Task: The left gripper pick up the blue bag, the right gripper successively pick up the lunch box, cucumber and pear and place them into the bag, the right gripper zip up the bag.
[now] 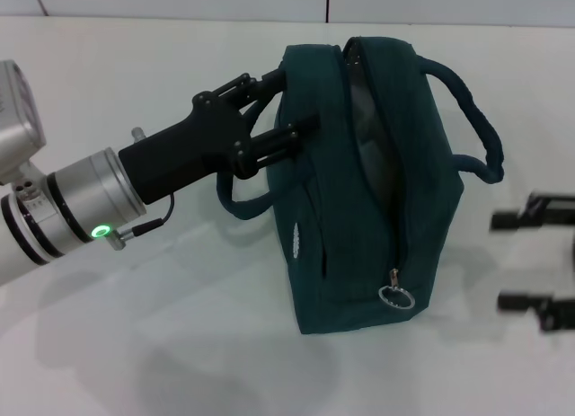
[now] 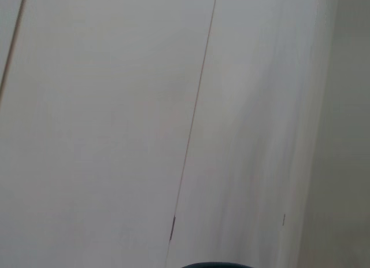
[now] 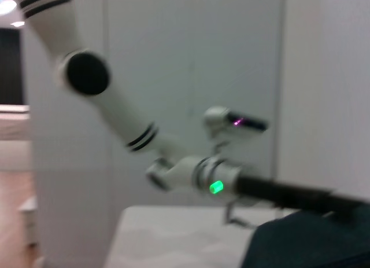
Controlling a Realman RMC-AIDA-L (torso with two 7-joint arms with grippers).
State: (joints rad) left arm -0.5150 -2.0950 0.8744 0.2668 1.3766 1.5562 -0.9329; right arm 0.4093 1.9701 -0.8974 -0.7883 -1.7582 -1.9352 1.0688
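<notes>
Left gripper [image 1: 286, 106] grips blue bag [image 1: 359, 254], zip half-open.

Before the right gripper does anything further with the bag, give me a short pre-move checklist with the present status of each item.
1. Left gripper at the blue bag rim: ok.
2. Its grasp on the fabric: cannot tell.
3. Bag upright on the white table: ok.
4. Zipper closed: not ok; ring pull at the near end, top gaping.
5. Lunch box, cucumber, pear inside: cannot tell.
6. Right gripper open, clear of the bag: ok.
</notes>
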